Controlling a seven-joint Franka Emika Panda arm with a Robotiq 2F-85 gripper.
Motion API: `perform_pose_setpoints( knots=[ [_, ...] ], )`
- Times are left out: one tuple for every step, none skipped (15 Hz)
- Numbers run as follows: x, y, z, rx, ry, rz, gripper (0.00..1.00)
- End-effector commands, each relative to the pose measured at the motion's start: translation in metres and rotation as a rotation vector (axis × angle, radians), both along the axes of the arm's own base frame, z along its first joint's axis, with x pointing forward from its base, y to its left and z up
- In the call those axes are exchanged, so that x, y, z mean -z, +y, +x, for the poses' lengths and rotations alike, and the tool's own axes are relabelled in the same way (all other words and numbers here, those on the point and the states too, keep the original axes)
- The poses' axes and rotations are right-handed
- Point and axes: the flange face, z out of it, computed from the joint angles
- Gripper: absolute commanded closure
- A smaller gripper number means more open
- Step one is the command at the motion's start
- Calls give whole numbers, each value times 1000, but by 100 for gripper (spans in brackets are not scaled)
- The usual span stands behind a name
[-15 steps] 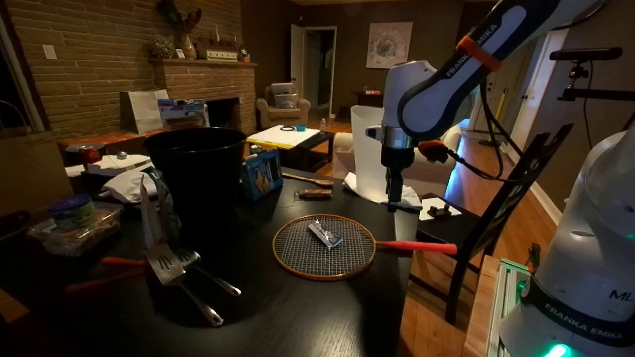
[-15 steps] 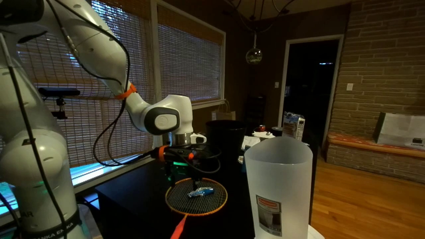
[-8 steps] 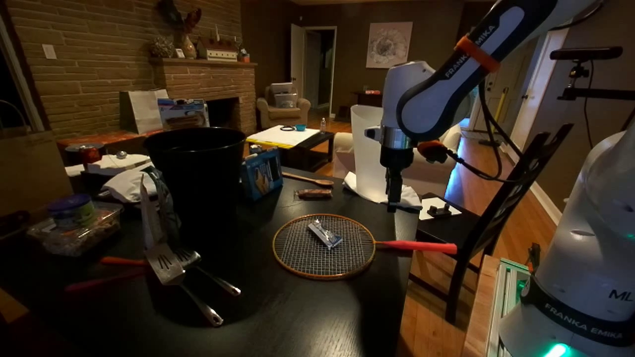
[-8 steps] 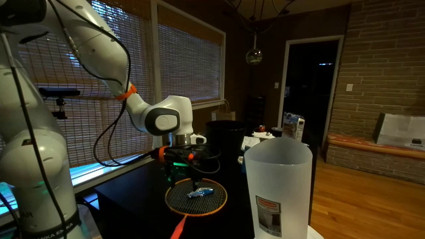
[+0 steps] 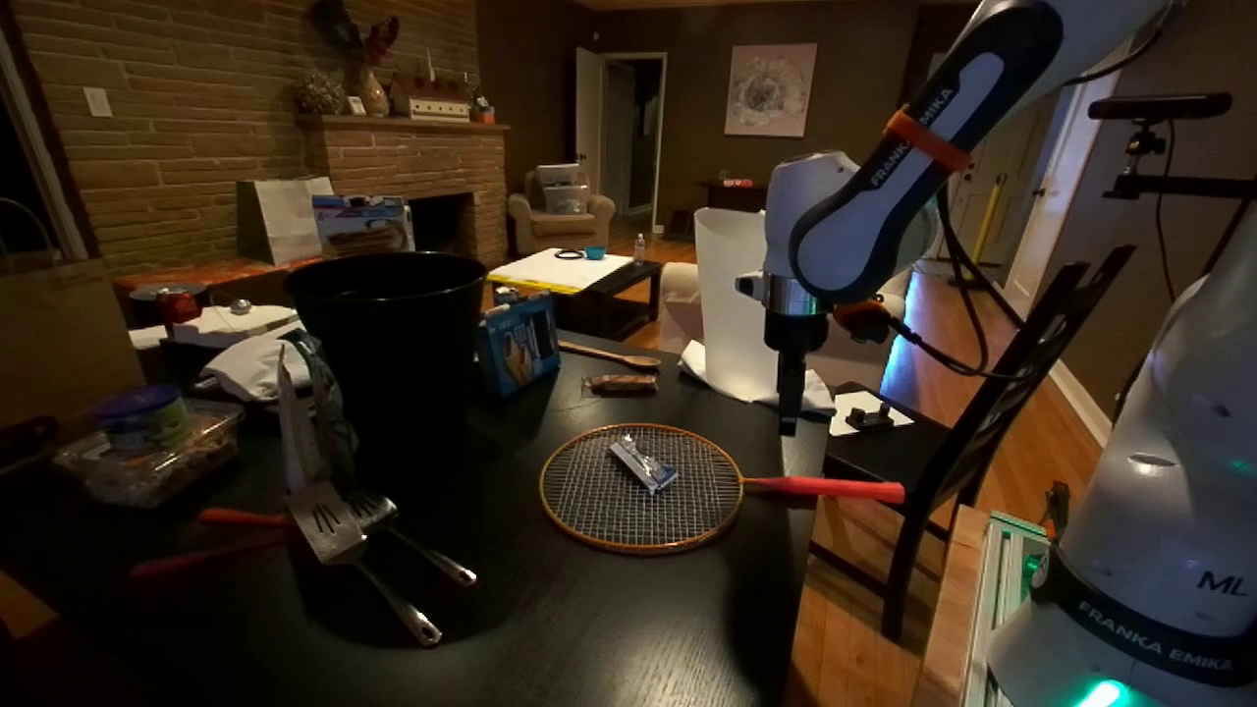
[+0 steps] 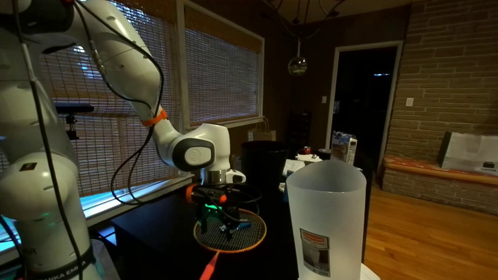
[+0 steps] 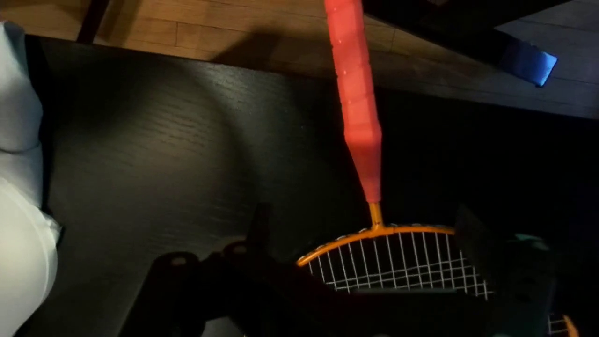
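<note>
A badminton racket (image 5: 614, 516) with an orange frame and a red handle (image 5: 835, 489) lies on the black table; the handle juts past the table edge. A silver-and-blue wrapped packet (image 5: 643, 463) rests on its strings. My gripper (image 6: 216, 234) hangs pointing down above the table. In the wrist view the gripper (image 7: 364, 213) has its fingers wide apart, with the racket's throat (image 7: 376, 215) and handle (image 7: 356, 93) between and beyond them. It holds nothing and seems apart from the racket. The packet shows partly behind the gripper in an exterior view (image 6: 244, 225) and is out of the wrist view.
A tall frosted container (image 6: 328, 217) stands beside the gripper at the table's end, over a white cloth (image 5: 815, 393). A black bin (image 5: 388, 353), blue box (image 5: 520, 344), brown wrapped item (image 5: 621, 384), wooden spoon (image 5: 628, 360) and metal spatulas (image 5: 329, 525) are on the table. A chair (image 5: 943, 432) stands alongside.
In the last half second my gripper has moved down in both exterior views, and it now covers part of the packet in one. The racket and packet have not moved.
</note>
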Motion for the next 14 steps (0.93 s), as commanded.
perform_pose_setpoints(
  knots=[
    [24, -4, -3, 49, 19, 10, 0],
    [29, -4, -3, 57, 21, 13, 0],
    [33, -2, -3, 51, 23, 19, 0],
    [38, -1, -2, 47, 21, 24, 0],
    [43, -1, -2, 33, 15, 36, 0],
    [47, -1, -1, 37, 5, 43, 0],
    [52, -1, -1, 40, -2, 57, 0],
    [56, -2, 0, 46, -13, 66, 0],
    [60, -2, -1, 54, -19, 84, 0],
    [63, -3, 0, 53, -30, 95, 0],
    [66, -3, 0, 44, -44, 106, 0],
    [70, -2, 0, 39, -48, 117, 0],
    [72, 0, 0, 32, -55, 130, 0],
    [74, 1, 1, 24, -63, 141, 0]
  ],
)
